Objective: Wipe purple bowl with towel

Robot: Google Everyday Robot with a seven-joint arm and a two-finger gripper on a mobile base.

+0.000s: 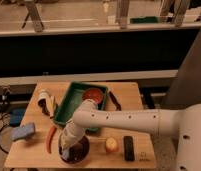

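Camera view. We see a wooden table [31, 152] from above and in front, with the robot's white arm [129, 121] reaching in from the right and bending down toward the near edge.

The gripper [69, 145] hangs over the left half of the purple bowl [83, 153], low inside its rim. We cannot tell whether it is open or closed. A pale patch just beneath it, against the bowl's inside, looks like the towel [67, 150]. We cannot tell whether the gripper holds it or only rests on it.

The purple bowl sits at the table's near edge, between a long red-orange pepper-like thing [51, 139] on its left and a small round yellow object [111, 145] on its right. A black rectangular block [129, 148] lies just to the right of the yellow object.

Behind the bowl lies a green tray [74, 102], and the red bowl [93, 95] stands in its far right corner. A dark elongated object [115, 100] lies on the table to the right of the tray. A pale bottle-like item [44, 98] lies on its side to the left of the tray.

A blue sponge [23, 132] rests near the table's left edge, well apart from the purple bowl.
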